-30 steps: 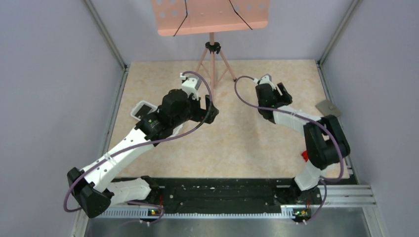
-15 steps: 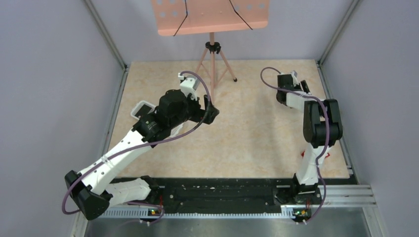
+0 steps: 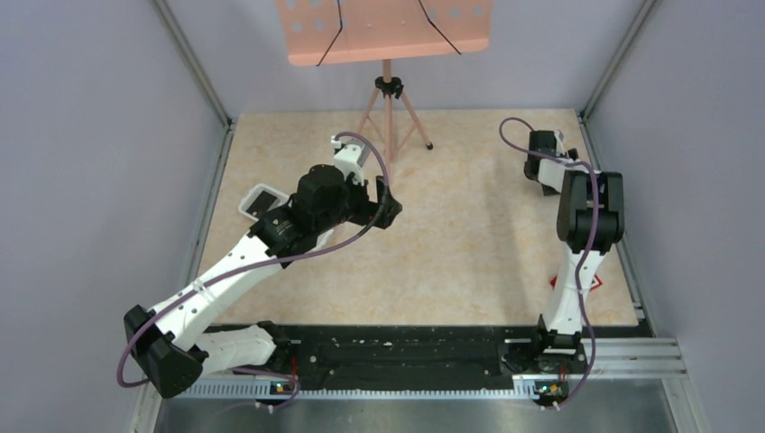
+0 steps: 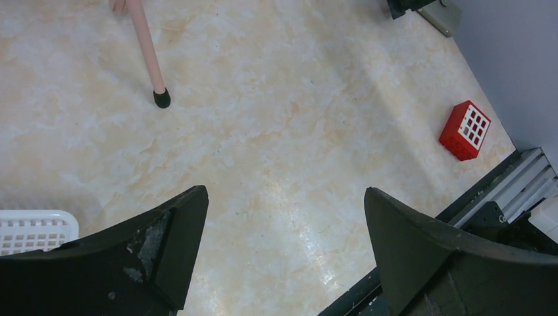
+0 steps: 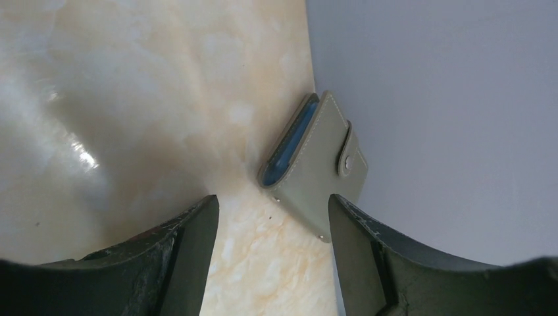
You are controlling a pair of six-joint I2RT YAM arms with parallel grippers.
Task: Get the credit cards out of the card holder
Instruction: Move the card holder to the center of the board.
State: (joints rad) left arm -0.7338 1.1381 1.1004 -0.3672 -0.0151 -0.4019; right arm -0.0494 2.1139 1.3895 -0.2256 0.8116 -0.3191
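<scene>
My left fingers [image 4: 164, 257] stand wide with nothing between them, hanging over bare desk [image 4: 276, 151]. My right fingers [image 5: 181, 263] are parted at a narrower gap and grip nothing. The card holder [image 5: 309, 174] lies just ahead of their tips, folded shut, at the desk's right edge against the wall [image 5: 447, 99]. It is a flat grey-green fold with stitched edges, a snap tab over one side and a blue lip showing along its open edge. A red block [image 4: 465, 130] with a grid of pale squares lies alone near the ribbed metal front rail [image 4: 520, 178], well apart from the holder.

The desk is cream, marbled and glossy, with patches of glare. The walls are plain matt lilac-grey. A salmon-pink stand [image 3: 388, 32] on a tripod stands at the back. A white latticed plastic tray [image 4: 33, 230] sits just beside the left fingers.
</scene>
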